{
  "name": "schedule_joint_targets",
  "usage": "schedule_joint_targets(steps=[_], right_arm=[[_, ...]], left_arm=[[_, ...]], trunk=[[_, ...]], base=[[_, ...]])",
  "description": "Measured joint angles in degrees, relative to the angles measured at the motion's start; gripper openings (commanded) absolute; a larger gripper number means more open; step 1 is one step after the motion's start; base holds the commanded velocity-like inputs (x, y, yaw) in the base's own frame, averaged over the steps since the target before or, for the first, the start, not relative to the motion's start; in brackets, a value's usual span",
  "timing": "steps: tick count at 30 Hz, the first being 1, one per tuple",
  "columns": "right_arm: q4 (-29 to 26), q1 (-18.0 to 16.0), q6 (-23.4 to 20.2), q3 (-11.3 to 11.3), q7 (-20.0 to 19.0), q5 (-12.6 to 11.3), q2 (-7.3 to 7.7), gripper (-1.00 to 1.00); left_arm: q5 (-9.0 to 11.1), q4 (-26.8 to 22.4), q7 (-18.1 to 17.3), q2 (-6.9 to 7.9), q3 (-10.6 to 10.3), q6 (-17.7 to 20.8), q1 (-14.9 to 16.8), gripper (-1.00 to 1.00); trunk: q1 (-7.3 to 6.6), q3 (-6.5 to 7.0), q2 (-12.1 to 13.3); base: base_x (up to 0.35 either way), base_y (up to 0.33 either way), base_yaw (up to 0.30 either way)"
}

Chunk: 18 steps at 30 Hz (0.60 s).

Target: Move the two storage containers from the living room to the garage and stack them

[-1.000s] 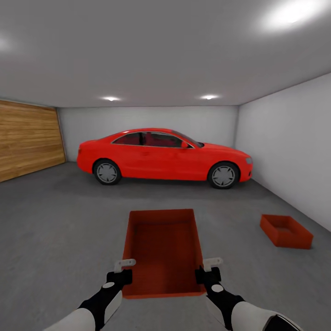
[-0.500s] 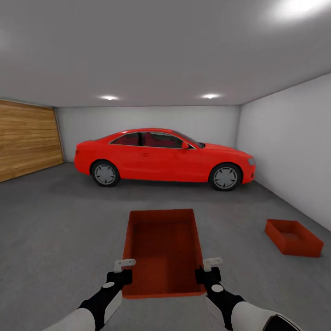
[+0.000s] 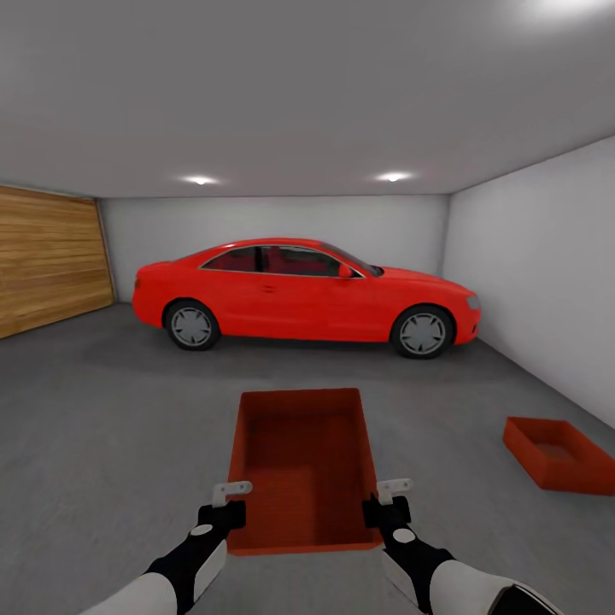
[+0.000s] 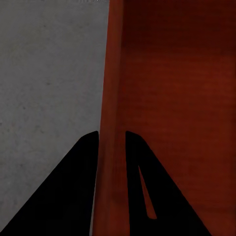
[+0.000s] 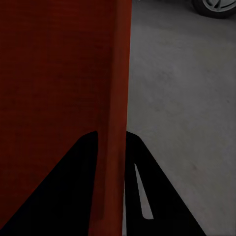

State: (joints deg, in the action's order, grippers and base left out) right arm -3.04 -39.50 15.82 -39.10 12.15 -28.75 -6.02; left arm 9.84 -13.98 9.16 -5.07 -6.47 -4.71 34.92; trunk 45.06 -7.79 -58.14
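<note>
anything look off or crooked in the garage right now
Nothing stands out. The carried box sits level, the left gripper and right gripper each pinching a side wall. The other box rests flat on the floor, near the right wall.

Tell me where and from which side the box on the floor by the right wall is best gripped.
Grip the box by its thin upright walls, coming down from above: it lies open, lidless, flat on the floor. One tool on each long wall would likely suit, the way the carried box is pinched by the left tool and right tool.

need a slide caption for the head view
Both grippers hold a container by its side walls in the garage, second container on the floor.
</note>
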Motion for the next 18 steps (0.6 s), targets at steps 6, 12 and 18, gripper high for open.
schedule_joint_targets(steps=[6,12,18], right_arm=[[0.03,0.0,-0.14,0.04,-0.1,-0.05,0.02,-1.0],[0.01,0.0,-0.14,0.03,-0.05,-0.03,0.0,-1.0],[0.04,0.0,-0.09,0.04,-0.08,-0.08,0.0,-1.0]], left_arm=[[0.01,0.0,0.05,-0.03,-0.01,0.18,0.01,-1.0],[0.01,0.0,0.02,-0.01,0.0,0.17,0.01,-1.0],[0.01,-0.06,0.04,-0.01,-0.05,0.22,0.01,-1.0]], trunk=[[0.0,0.0,0.0],[0.0,0.0,0.0],[0.0,0.0,0.0]], base=[[0.323,0.0,0.0],[0.322,0.0,0.0],[0.323,0.0,0.0]])
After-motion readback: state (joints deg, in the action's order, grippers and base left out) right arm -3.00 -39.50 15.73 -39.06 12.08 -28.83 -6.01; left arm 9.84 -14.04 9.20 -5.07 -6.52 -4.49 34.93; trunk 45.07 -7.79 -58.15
